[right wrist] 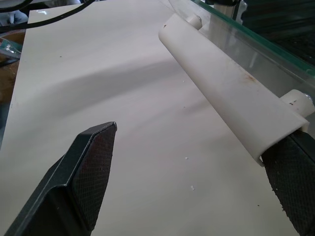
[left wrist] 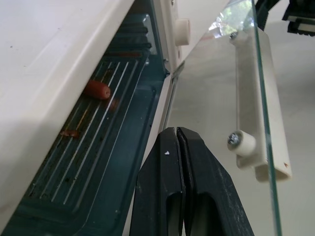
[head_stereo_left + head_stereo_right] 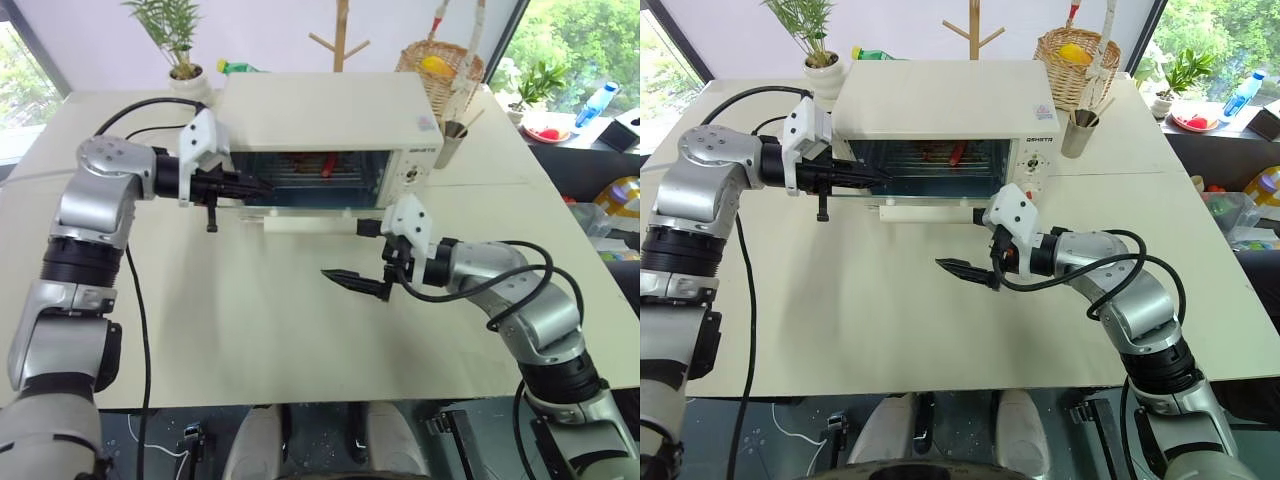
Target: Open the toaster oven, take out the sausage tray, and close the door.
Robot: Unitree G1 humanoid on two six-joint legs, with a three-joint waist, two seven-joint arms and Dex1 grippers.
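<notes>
- Nearest the robot, a broad bare stretch of the table [image 3: 250, 330] lies open between the front edge and the door
- One right gripper [image 3: 372, 262] reaches from the right, pointing roughly level toward the left; its jaws stand wide with nothing between them, one finger [image 1: 290, 172] just under the end of the bar handle [image 1: 231, 83], whether touching cannot be told
- One door [image 3: 300, 213] is dropped partly open, its glass slanting up toward the robot
- One left gripper [image 3: 262, 185] enters from the left at the oven mouth, above the door's hinge edge; its jaws are pressed together, gripping nothing
- One toaster oven [image 3: 330, 110] stands beyond; the sausage tray [image 2: 93, 142] sits inside, one sausage [image 2: 97, 89] plainly visible
- A basket [image 3: 440, 65] and potted plant [image 3: 175, 40] stand at the far edge
</notes>
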